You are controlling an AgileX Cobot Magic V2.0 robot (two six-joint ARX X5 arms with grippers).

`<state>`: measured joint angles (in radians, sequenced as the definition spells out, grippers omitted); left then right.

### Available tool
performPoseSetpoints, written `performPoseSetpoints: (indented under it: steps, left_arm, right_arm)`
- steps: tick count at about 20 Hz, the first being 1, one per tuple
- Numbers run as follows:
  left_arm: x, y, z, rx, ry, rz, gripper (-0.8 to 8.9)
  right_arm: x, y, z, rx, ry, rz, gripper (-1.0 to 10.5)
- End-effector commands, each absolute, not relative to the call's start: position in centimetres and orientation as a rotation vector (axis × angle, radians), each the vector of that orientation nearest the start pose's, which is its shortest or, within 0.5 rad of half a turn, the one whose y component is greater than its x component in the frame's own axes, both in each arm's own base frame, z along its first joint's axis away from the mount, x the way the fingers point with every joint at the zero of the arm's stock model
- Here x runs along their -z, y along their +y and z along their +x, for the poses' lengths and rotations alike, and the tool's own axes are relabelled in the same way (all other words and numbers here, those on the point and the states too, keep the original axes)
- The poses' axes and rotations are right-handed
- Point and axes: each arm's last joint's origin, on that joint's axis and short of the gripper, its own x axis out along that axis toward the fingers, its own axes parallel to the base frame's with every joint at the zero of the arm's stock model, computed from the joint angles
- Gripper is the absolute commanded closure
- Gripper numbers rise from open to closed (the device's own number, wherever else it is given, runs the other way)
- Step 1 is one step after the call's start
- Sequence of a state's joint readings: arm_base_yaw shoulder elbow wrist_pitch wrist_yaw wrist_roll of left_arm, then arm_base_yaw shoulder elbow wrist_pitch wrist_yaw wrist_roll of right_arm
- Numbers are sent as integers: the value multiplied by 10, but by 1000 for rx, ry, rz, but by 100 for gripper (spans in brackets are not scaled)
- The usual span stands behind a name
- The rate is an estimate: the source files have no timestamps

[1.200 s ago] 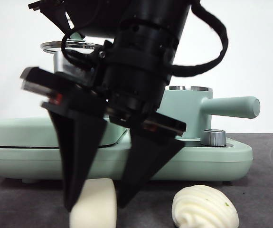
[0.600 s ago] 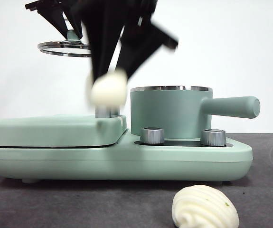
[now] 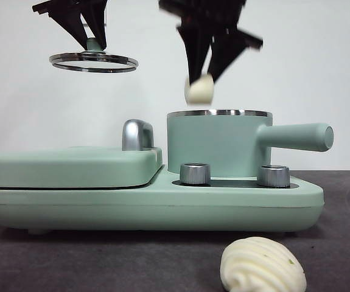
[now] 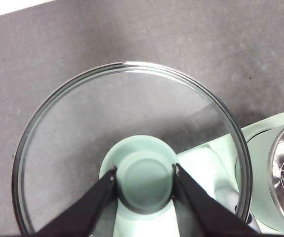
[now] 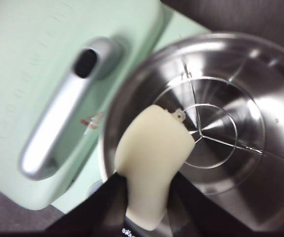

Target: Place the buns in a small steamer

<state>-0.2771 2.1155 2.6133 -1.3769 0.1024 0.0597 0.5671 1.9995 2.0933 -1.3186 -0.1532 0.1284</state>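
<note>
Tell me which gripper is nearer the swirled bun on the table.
Right. The right gripper holds the smooth bun above the steamer, higher than the swirled bun. The left gripper holds the glass lid up farther off.

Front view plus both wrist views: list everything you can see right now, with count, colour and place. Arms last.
Smooth bun: one, creamy white, held above the small steamer's open mouth.
Swirled bun: one, creamy white with a green speck, on the table in front of the cooker base.
Small steamer: one, mint green with steel rim and side handle, lid off, steel rack visible inside.
Glass lid: one, steel-rimmed with green knob, held in the air above the griddle.
Griddle plate: one, mint green with chrome handle, closed, beside the steamer.
Control knobs: two, steel, on the base.
Table: dark grey.
Left gripper: black, shut on the lid's knob.
Right gripper: black, shut on the smooth bun.
</note>
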Motion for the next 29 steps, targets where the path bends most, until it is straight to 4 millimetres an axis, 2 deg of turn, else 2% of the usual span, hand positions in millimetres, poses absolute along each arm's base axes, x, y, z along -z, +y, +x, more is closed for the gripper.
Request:
performPoseSetpoints:
  steps: [1,5,8,15,18,23,25,29]
  left_arm:
    - [-441,-114,383,384,786,117,758]
    - [-441,-114,383,384,783,115,758]
    - [-442,-114,383,383,782,114,758]
    - [-442,-114,383,383,781,115,758]
    - [-442,-114,384,383,779,115,758]
    - [-442,-114,384,383,780,114,758]
    - [-442,-114,383,382,781,111,758]
    - [-441,-113,384,377,786,103,758]
  right_arm:
    - [-317,224,351,-568,1285,-169,835]
    - [-289,221,369,-554,1349,-171,835]
    - [-277,222,376,-545,1375,-177,807]
    - [-278,222,380,-543,1345,-162,596]
    - [-294,220,380,-535,1321,-141,545]
    - [-348,213,365,-547,1236,-111,544]
    - [-367,210,351,-563,1198,-111,543]
    - [-409,191,293,-602,1127,-115,518]
